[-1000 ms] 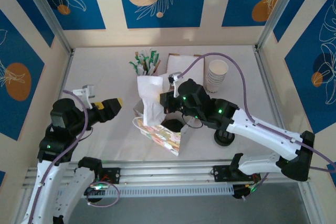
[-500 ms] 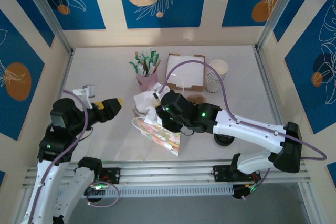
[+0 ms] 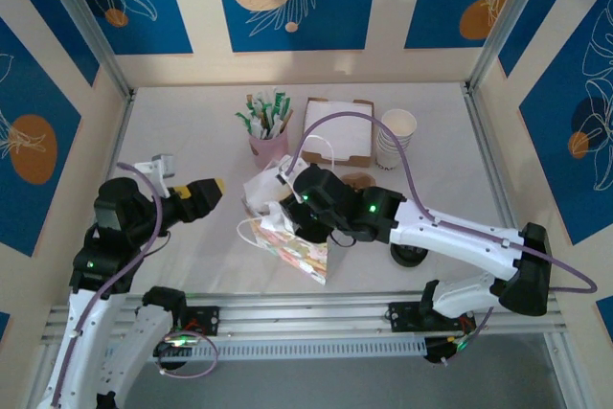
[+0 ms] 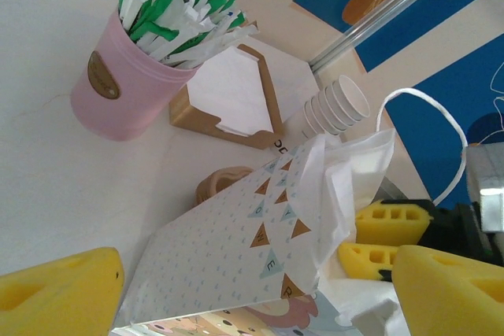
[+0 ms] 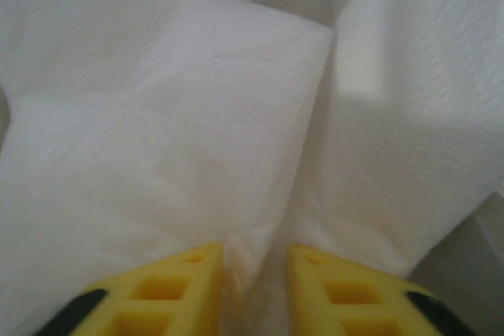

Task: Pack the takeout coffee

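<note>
The bench (image 3: 182, 131) carries a patterned paper bag (image 3: 305, 254) near the middle of its front edge, with white napkins (image 5: 157, 131) at the bag's mouth. The right claw (image 5: 253, 273) stands narrowly apart around a napkin fold; whether it pinches, I cannot tell. The left claw (image 3: 213, 189) gapes wide, left of the bag. Where the takeout coffee sits, I cannot tell.

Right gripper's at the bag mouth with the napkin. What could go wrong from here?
1. A napkin fold sits between the right gripper fingers; retracting could drag it back out of the paper bag.
2. The bag's white handle loop arcs close to that gripper and could snag.
3. The left gripper is open and apart from the bag, so a shove may tip it.
</note>
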